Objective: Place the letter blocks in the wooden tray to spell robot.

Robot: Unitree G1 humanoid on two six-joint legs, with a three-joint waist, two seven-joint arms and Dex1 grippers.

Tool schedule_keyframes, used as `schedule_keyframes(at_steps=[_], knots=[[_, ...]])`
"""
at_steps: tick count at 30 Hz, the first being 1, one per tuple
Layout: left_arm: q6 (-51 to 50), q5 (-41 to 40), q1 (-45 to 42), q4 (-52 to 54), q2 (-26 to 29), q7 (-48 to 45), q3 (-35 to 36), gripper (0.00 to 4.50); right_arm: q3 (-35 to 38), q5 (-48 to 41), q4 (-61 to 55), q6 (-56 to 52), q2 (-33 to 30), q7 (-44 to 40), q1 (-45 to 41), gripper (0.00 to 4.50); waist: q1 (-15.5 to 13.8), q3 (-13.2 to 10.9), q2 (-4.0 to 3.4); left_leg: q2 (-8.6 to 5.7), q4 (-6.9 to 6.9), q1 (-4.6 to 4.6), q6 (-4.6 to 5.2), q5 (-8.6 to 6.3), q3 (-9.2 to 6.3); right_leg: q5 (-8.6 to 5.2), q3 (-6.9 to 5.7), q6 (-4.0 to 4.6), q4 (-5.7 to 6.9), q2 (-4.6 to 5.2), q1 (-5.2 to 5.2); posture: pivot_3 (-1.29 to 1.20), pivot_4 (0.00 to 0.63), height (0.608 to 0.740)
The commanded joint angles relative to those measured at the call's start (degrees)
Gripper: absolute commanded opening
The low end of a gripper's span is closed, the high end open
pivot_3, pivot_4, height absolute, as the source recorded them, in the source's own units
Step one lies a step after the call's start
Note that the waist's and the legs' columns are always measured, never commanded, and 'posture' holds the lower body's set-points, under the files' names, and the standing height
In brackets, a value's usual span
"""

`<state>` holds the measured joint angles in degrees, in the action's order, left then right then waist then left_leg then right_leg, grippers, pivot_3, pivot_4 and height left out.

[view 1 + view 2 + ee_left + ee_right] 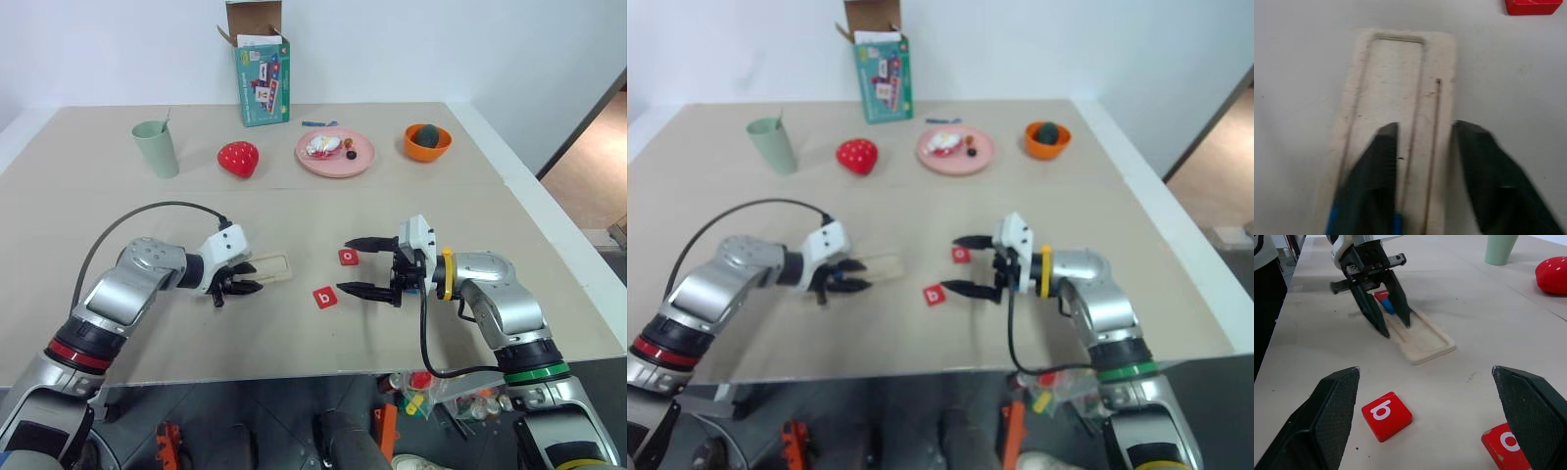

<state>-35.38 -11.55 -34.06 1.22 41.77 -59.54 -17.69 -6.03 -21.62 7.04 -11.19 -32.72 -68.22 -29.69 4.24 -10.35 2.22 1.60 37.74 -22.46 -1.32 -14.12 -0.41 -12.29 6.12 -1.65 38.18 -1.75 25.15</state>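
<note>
The left end effector (238, 285) hangs over the wooden tray (275, 266), fingers parted, holding nothing I can see. The right end effector (370, 266) gapes wide between the red "o" block (349, 257) and the red "b" block (325, 297). Best drop squarely over one block and close gently.

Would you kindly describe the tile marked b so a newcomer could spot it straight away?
Start at the beige table and find the right claw, open near its front edge. Two red tiles lie by it; the b tile is the one nearer the front edge, beside the lower finger. Its neighbour, the o tile, sits farther back.
</note>
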Motion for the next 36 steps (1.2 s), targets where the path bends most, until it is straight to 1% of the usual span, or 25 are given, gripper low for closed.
schedule_keyframes(at_steps=[1, 6, 13, 19, 26, 30, 36], knots=[[-1.25, 0.85, 0.6, 0.52, 0.19, -1.35, -1.5, 0.57, 1.65, -0.05, -1.81, 0.95, -0.47, 0.36, 0.25, 4.5, 0.0, 0.0, 0.0, 0.0, 0.0, 0.01, 0.0, 0.0, 0.0, 0.0, 0.0, 0.0, 0.0, 0.0, -0.01, 0.0, 0.15, 0.74], [0.01, 1.48, 0.73, 2.99, 0.78, -3.11, -2.24, 0.51, 1.65, -0.05, -1.83, 1.1, -0.53, 0.47, 0.3, 4.5, 0.04, 0.0, 0.0, 0.0, 0.01, 0.06, 0.0, 0.0, 0.0, 0.01, 0.0, 0.0, 0.03, -0.01, -0.03, 0.0, 0.15, 0.74], [1.44, 2.05, 1.95, 10.5, 2.63, -6.95, -3.77, 0.51, 1.11, -0.15, -1.85, 1.17, -0.67, -0.72, -0.12, 4.5, 0.03, 0.0, 0.0, 0.0, 0.01, 0.01, 0.0, 0.0, 0.0, -0.01, 0.02, -0.02, 0.01, 0.01, -0.02, 0.0, 0.15, 0.74], [2.23, 3.05, 2.73, 12.74, 3.41, -8.5, -4.93, 0.51, 1.01, 0.18, -1.17, 1.68, -0.73, -1.25, -0.32, 4.5, 0.03, 0.0, 0.0, 0.0, 0.03, 0.03, 0.0, 0.0, 0.0, 0.0, 0.01, 0.0, 0.03, -0.01, -0.02, 0.0, 0.15, 0.74], [6.93, 4.25, 2.96, 10.75, 3.27, -10.56, -5.56, 0.51, 0.85, 0.9, -0.31, 2.6, -0.57, -1.84, -0.3, 4.5, 0.02, 0.0, -0.01, 0.0, 0.04, 0.02, 0.0, 0.0, 0.01, 0.0, 0.01, 0.0, 0.02, -0.01, -0.02, 0.0, 0.15, 0.74], [7.72, 6.06, 2.59, 8.87, 3.49, -11.07, -6.08, 0.51, 0.87, 1.2, -0.27, 2.7, -0.52, -1.94, -0.27, 4.5, 0.04, 0.0, -0.01, 0.0, 0.05, 0.03, 0.0, 0.0, 0.0, 0.01, 0.01, 0.01, 0.03, -0.01, -0.02, 0.0, 0.15, 0.74], [5.4, 4.86, 2.22, 8.09, 2.08, -10.17, -4.45, 0.51, 0.73, 1.54, -0.63, 2.2, -0.82, -2.39, -0.23, 4.5, 0.07, 0.0, -0.01, 0.02, 0.07, 0.12, 0.02, 0.01, 0.0, 0.02, 0.02, 0.03, 0.09, -0.04, -0.07, 0.0, 0.15, 0.74]])
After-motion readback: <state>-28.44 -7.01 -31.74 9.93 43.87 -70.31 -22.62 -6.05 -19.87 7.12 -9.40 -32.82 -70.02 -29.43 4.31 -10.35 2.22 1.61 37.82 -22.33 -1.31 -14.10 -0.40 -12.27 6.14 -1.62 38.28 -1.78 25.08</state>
